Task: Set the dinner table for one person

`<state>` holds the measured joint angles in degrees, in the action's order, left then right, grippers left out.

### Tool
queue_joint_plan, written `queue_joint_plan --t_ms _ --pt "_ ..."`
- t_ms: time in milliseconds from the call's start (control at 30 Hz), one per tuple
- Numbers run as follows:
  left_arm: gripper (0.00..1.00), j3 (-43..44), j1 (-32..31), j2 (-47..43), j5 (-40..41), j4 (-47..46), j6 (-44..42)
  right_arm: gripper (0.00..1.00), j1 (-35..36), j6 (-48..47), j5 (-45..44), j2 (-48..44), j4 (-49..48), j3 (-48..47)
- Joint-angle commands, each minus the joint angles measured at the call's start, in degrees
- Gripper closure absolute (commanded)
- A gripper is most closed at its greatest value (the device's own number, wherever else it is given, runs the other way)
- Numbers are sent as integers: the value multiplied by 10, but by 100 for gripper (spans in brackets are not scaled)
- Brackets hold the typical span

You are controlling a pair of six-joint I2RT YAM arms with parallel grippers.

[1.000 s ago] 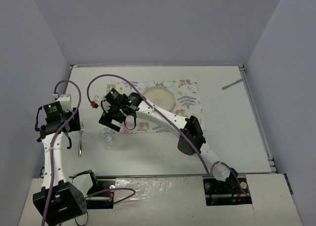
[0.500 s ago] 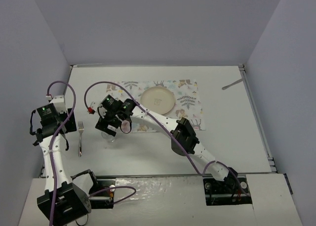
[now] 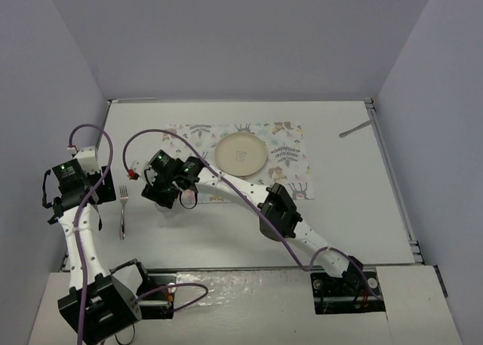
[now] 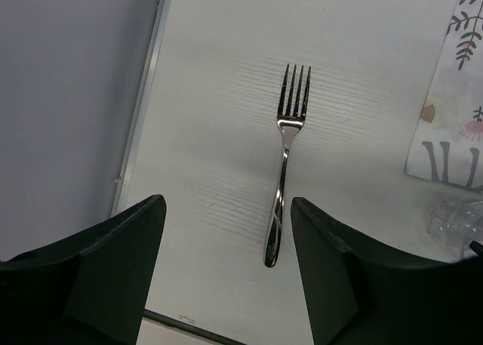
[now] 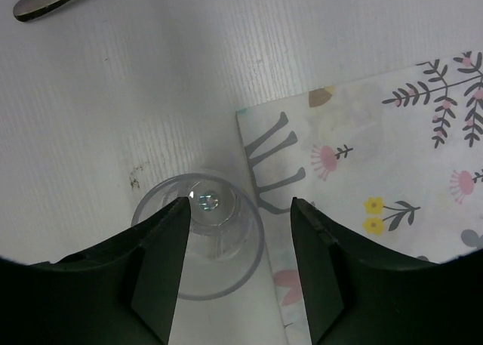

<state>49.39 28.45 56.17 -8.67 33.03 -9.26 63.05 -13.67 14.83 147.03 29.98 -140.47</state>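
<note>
On the off-white dinner table (image 3: 339,217) a clear glass (image 5: 200,243) stands upright beside the printed cloth's corner. My right gripper (image 5: 238,201) hangs tilted over it, half open and closing. Its left finger covers the glass's rim, and its right finger stands apart over the cloth (image 5: 362,164). In the top view this gripper (image 3: 164,190) hides the glass. A silver fork (image 4: 285,156) lies on the table at the left, tines pointing away. My left gripper (image 4: 226,201) hovers open by the fork and holds nothing. A cream plate (image 3: 241,152) rests on the cloth.
A silver utensil (image 3: 355,128) lies at the table's far right corner by the metal rail. The left wall and edge rail (image 4: 143,111) run close beside the fork. The glass's rim (image 4: 453,218) shows at the right edge of the left wrist view.
My right gripper has moved left and down over the glass, and its jaws have narrowed. My left arm has barely moved.
</note>
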Motion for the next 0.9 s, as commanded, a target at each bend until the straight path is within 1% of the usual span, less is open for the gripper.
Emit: queue_joint_plan --t_ms 0,33,67,100,200,233,433,600,700,767,800,833,867 --pt "36 16 13 5 -19 -33 -14 47 2 0 10 -2 -18 7" --pt "36 16 15 7 -21 -33 -15 46 2 0 10 -2 -18 12" --pt "36 16 16 7 -23 -33 -15 49 2 -1 11 -2 -18 16" --pt "36 15 18 7 -25 -32 -15 54 2 -3 12 -3 -18 20" --pt "36 13 22 6 -32 -32 -17 92 2 -9 9 -3 -17 30" --pt "36 12 23 4 -32 -33 -18 100 3 -11 6 -5 -17 35" --pt "36 5 36 0 -43 -36 -25 100 3 -50 -54 -62 -17 88" --pt "36 6 37 20 -69 -37 -29 100 -5 -66 -94 -148 -17 138" --pt "36 10 38 29 -99 -31 -50 100 -12 -72 -125 -212 -19 163" --pt "36 21 38 36 -140 -17 -71 100 -34 -87 -150 -262 -19 185" --pt "36 33 38 43 -150 -10 -75 100 -61 -91 -176 -285 -19 188" --pt "36 42 37 49 -169 -4 -83 100 -79 -97 -182 -297 -19 192" --pt "36 58 37 60 -186 5 -89 100 -114 -104 -183 -309 -19 196"
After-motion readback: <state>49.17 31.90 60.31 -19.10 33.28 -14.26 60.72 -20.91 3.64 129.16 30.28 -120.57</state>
